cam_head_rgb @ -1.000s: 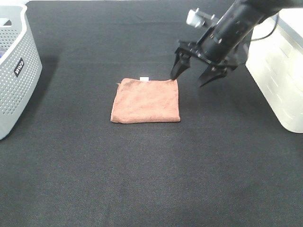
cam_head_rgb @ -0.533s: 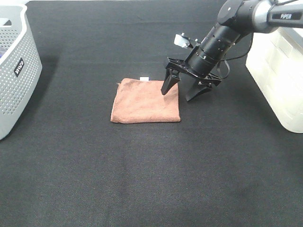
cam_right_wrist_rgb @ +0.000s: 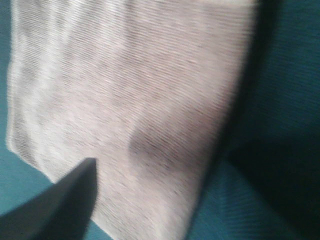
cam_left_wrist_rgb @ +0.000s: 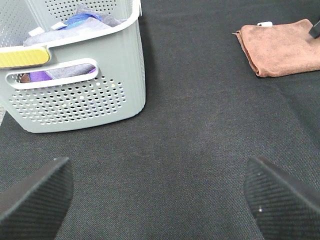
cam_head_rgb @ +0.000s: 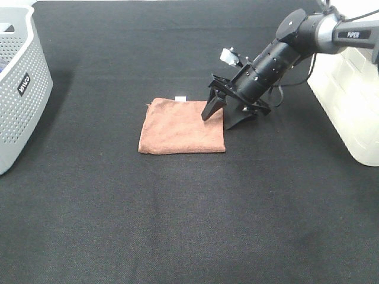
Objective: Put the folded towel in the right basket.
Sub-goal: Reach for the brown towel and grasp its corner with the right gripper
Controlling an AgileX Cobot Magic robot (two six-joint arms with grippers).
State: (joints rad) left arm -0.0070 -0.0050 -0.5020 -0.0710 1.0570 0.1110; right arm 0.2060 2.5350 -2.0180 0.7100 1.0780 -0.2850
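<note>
the right gripper (cam_head_rgb: 217,121) has sunk onto the edge of the folded towel (cam_head_rgb: 177,127) nearest the right basket (cam_head_rgb: 346,106), jaws apart astride it, so a pinch looks next.

Towel (cam_head_rgb: 182,126) is fuzzy matt cloth with a fine ribbed weave. The desk (cam_head_rgb: 177,225) under it is matt black fabric, kinda rough. Grey basket (cam_head_rgb: 18,89) left of the towel is smooth perforated plastic, and the white basket (cam_head_rgb: 349,100) to the right looks like plastic too. The fingers (cam_head_rgb: 212,107) at the towel's edge are matt black.

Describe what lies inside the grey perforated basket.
Inside the grey basket, the left wrist view shows crumpled blue, purple and grey cloths. Its wall hides whatever lies deeper down.
</note>
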